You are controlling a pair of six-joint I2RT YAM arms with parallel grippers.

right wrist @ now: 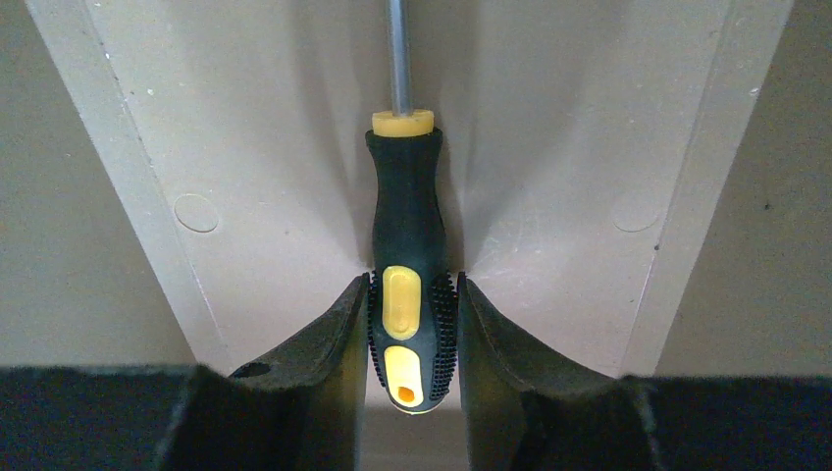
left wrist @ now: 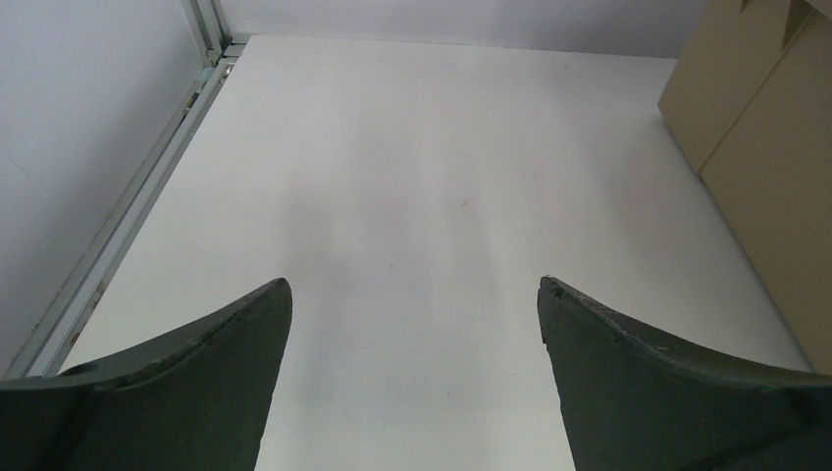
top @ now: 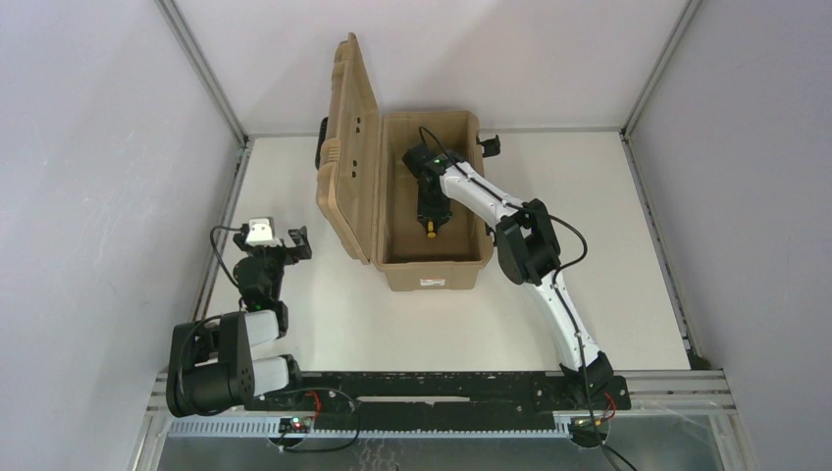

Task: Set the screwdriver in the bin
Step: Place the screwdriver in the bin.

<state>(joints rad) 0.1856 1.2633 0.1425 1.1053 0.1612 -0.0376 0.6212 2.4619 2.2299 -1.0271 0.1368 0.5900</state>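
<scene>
The bin (top: 432,273) is a tan case at the table's middle back, its ribbed lid (top: 351,147) standing open on the left. My right gripper (top: 432,218) reaches down inside the bin. In the right wrist view it (right wrist: 412,294) is shut on the screwdriver (right wrist: 407,216) by the butt of its yellow-and-black handle. The thin metal shaft points away over the bin floor (right wrist: 275,167). I cannot tell whether the screwdriver touches the floor. My left gripper (top: 296,241) is open and empty at the table's left, over bare table in its wrist view (left wrist: 414,294).
A black latch (top: 490,146) sticks out at the bin's right rear. The bin's tan side (left wrist: 775,167) shows at the right of the left wrist view. A metal frame rail (top: 221,235) borders the table's left edge, another (top: 657,235) the right.
</scene>
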